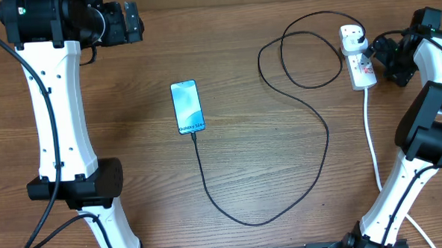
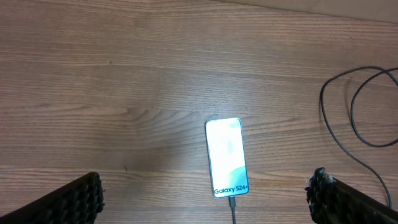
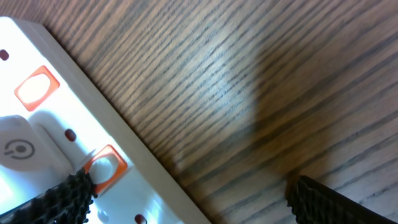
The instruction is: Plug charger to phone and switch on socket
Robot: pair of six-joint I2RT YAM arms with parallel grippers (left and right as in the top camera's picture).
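Note:
The phone lies face up mid-table with its blue screen lit; it also shows in the left wrist view. The black charger cable has its tip in the phone's bottom edge and loops round to a plug seated in the white socket strip. My right gripper is open at the strip's right side. In the right wrist view its left finger lies over the strip beside an orange switch. My left gripper is open and empty, high above the phone.
The strip's thick white cord runs toward the front edge past the right arm's base. A second orange switch sits further along the strip. The cable makes loose loops left of the strip.

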